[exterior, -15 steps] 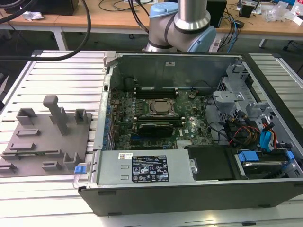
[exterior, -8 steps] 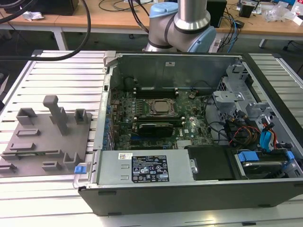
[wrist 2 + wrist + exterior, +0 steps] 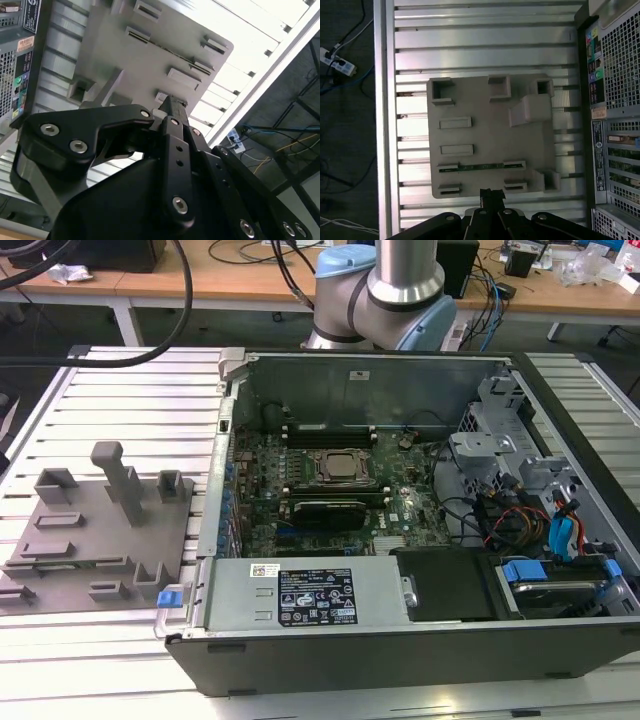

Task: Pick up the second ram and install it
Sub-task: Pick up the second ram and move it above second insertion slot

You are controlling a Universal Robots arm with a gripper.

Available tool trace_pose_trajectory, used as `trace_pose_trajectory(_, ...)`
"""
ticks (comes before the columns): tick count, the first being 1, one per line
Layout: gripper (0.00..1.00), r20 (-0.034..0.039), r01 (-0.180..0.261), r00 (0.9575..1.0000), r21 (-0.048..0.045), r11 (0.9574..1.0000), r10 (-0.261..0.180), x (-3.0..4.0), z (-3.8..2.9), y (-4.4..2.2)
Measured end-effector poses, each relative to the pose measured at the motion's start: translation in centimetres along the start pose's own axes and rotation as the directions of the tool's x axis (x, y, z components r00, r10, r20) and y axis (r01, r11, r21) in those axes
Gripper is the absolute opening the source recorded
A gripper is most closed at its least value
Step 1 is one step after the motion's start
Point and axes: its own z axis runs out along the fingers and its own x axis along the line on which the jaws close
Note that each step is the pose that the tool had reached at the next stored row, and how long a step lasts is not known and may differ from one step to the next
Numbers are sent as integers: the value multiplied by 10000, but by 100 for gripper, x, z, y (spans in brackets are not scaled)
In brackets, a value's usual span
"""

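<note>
The second ram [image 3: 482,165] is a thin green stick seen edge-on, standing in a slot of the grey holder block [image 3: 485,132]. In the exterior view the holder block [image 3: 100,530] rests on the ribbed aluminium table, to the exterior view's left of the open computer case. My gripper [image 3: 491,193] hangs high above the block's edge, a short way off the ram's slot. Its black fingers are pressed together with nothing between them. In the second wrist view the gripper [image 3: 172,102] points at the same holder block [image 3: 150,65].
The open computer case [image 3: 400,640] lies on the table with its green motherboard [image 3: 340,480], cables and drive cage exposed. The arm's base [image 3: 385,295] stands behind the case. Table rail [image 3: 384,120] borders the floor, where a power strip [image 3: 335,60] and cables lie.
</note>
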Motion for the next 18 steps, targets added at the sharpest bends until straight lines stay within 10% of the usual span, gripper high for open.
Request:
trace_pose_trajectory(10,11,-81,1869,9823,-41,9824,-1869,0,-1,0)
trace_pose_trajectory(18,11,-126,3013,9534,-76,9535,-3014,0,0,0)
